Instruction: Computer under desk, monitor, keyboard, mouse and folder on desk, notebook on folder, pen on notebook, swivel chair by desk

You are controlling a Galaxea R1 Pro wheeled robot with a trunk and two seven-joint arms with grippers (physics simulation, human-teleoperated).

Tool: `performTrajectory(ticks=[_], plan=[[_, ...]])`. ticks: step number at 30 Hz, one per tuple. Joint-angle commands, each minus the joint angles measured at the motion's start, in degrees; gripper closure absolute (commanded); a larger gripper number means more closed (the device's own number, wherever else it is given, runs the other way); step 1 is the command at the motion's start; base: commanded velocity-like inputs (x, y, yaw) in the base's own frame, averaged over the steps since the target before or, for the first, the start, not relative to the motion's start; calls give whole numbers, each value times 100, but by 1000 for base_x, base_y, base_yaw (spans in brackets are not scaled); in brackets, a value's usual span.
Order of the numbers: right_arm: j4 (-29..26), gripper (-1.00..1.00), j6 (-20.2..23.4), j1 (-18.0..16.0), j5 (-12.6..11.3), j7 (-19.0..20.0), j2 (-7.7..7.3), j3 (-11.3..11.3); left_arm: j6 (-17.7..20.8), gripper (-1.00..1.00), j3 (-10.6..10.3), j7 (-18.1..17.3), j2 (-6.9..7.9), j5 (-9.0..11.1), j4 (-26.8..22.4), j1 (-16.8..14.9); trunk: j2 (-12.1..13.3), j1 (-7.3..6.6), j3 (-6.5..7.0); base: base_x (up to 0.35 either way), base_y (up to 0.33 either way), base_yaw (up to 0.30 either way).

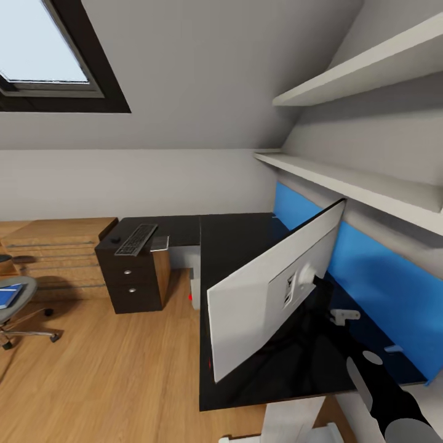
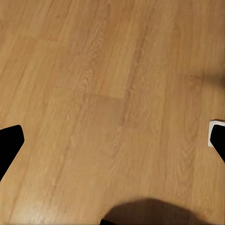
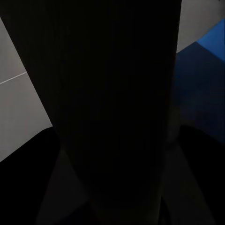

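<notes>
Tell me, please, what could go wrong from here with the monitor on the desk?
The monitor stands tilted, white back toward the head camera, so it may tip if released. Its lower corner hangs near the desk front edge, so a nudge could push it off. The right wrist view is dark, hiding the grip.

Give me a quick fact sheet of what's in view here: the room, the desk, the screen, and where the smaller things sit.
room: attic bedroom, skylight, wood floor
desk: black top, blue back panel
monitor: on the desk, white back facing the camera, tilted
right arm: reaching in behind the monitor; whether the jaws are closed cannot be told
keyboard: on the dark drawer cabinet beside the desk
mouse: small dark shape near the keyboard
folder: blue, on the swivel chair seat
left gripper: over bare floor, jaws apart
</notes>
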Motion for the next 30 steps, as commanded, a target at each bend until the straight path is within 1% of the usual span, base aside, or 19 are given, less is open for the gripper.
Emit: performTrajectory(ticks=[1, 3, 5, 8, 12, 18, 21, 22, 24, 25, 26, 27, 28, 30], plan=[[-3, 100, -7, -8, -90, 50, 1, -22, -24, -100, -29, 31, 6, 47, 0, -3, -6, 1, -6, 128, -2, 0], [0, 100, -7, -8, -90, 51, 1, -25, -24, -100, -29, 31, 13, 47, -2, -3, -6, 1, -6, 210, -1, 0], [5, 100, -7, -8, -90, 51, 1, -27, -23, -100, -24, 35, 75, 52, -3, -3, -6, 1, -6, 274, -1, 0], [10, 100, -7, -8, -90, 48, 1, -27, -23, -100, -3, 38, 106, 55, -3, -3, -6, 1, -6, 237, 0, 0], [16, 100, -7, -8, -90, 44, 1, -27, -23, -100, 18, 38, 118, 56, -5, -3, -6, 1, -6, 92, 0, 0], [18, 100, -7, -8, -90, 43, 1, -28, -25, -100, 30, 39, 124, 56, -16, -3, -6, 1, -6, 186, 0, 0], [16, 100, -7, -8, -90, 43, 1, -28, -24, -100, 77, 40, 150, 56, -29, -3, -6, 1, -6, 130, 0, 0], [15, 100, -7, -8, -90, 43, 1, -26, -24, -100, 116, 40, 167, 58, -37, -3, -6, 1, -6, 122, 0, 0], [20, 100, -1, -8, -90, 36, 1, -20, -27, -100, 407, 36, 193, 63, -329, -3, -6, 1, -6, 33, 0, 0], [20, 100, -1, -8, -90, 36, 1, -20, -23, -100, 496, 30, 195, 64, -422, -3, -6, 1, -6, 20, 0, 0], [21, 100, 0, -8, -90, 32, 1, -20, -4, -100, 714, 16, 195, 64, -616, -3, -6, 1, -6, 13, 0, 0], [23, 100, 8, -8, -90, 26, 1, -19, 612, -100, 1354, -5, 201, 87, -1636, -3, -6, 1, -6, 3, 0, 0], [29, 100, 9, -8, -87, 26, 1, -19, 1117, -100, 1434, 0, 199, 108, -2128, -3, -6, 1, -6, 2, 0, 0], [35, 100, 10, -8, -89, 25, 1, -18, 2252, -100, 1525, 20, 200, 178, -3165, -3, -6, 1, -6, 1, 0, 0]])
